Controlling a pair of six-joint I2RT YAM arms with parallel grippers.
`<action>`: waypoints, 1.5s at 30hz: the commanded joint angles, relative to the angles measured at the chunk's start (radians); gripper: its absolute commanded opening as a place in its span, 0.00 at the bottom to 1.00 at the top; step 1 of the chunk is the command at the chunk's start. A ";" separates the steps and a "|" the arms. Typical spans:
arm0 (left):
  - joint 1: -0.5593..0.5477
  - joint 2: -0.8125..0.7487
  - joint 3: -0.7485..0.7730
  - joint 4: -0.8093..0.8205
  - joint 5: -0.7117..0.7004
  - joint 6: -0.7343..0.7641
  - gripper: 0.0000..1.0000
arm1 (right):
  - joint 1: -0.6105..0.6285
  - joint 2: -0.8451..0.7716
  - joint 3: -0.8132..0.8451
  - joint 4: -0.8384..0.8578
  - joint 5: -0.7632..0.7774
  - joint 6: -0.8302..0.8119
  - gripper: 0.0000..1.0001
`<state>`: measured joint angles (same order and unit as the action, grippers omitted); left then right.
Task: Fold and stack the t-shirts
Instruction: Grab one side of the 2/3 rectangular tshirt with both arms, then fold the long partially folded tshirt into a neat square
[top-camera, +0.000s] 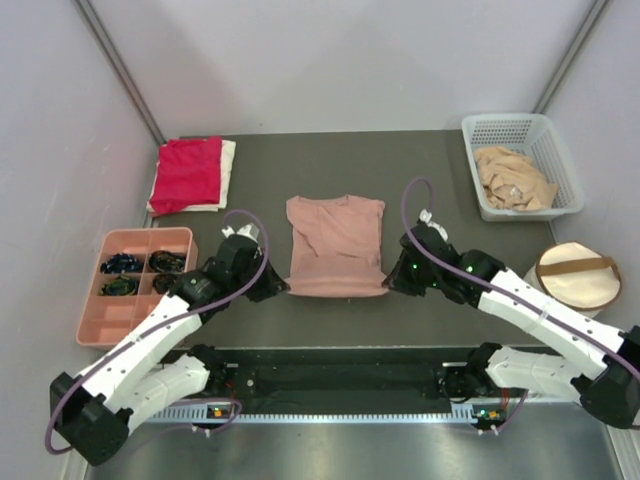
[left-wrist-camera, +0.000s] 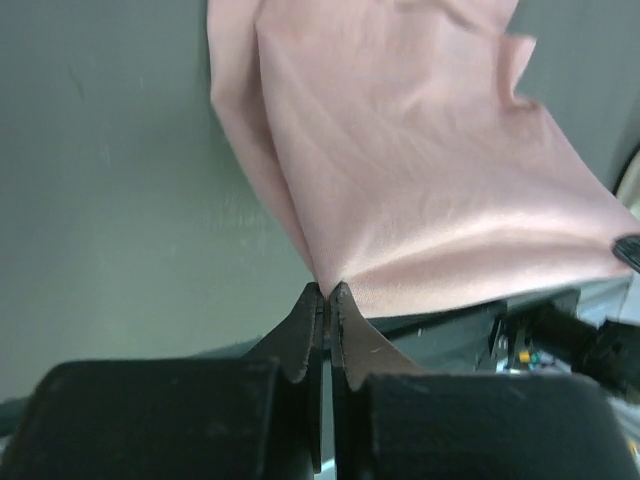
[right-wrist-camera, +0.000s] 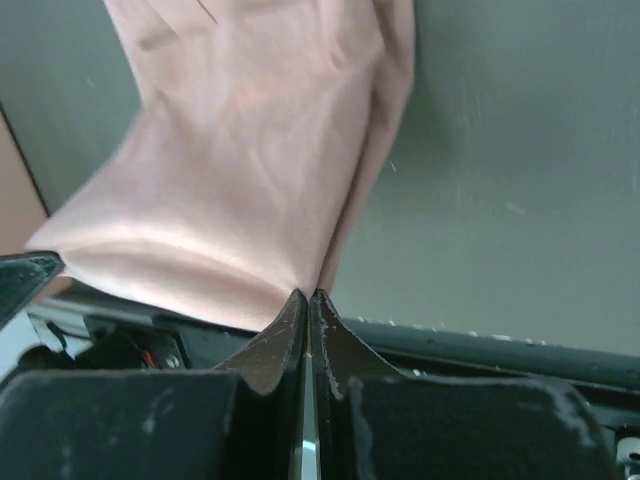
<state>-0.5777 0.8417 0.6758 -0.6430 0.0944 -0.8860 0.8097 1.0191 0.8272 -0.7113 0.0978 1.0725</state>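
- Dark grey table (top-camera: 420, 170), seen from above.
- Dusty-pink t-shirt (top-camera: 336, 245) lies spread at the centre, its near hem lifted.
- Folded red t-shirt (top-camera: 188, 172) rests on a white t-shirt (top-camera: 228, 165) at the far left corner.
- White plastic basket (top-camera: 520, 125) holding a crumpled tan t-shirt (top-camera: 513, 180) stands far right.
- Pink compartment tray (top-camera: 140, 236) sits at the left edge.
- Round cream bag (top-camera: 578, 275) with a brown strap lies at the right edge.

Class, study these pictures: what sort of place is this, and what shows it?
Likely a robot training bench in a lab, not a home: left arm and right arm fixed to a walled table, both holding a pink t-shirt, more cloth in a basket.
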 joint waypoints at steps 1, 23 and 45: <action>0.004 0.114 0.118 0.098 -0.123 0.035 0.00 | 0.003 0.105 0.154 -0.076 0.143 -0.048 0.00; 0.220 0.706 0.574 0.330 -0.053 0.252 0.00 | -0.308 0.608 0.578 0.102 0.042 -0.289 0.00; 0.272 1.031 0.751 0.385 0.018 0.325 0.00 | -0.415 0.930 0.796 0.167 -0.063 -0.359 0.00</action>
<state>-0.3260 1.8538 1.3788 -0.3222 0.1005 -0.5838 0.4210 1.9312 1.5543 -0.5896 0.0490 0.7322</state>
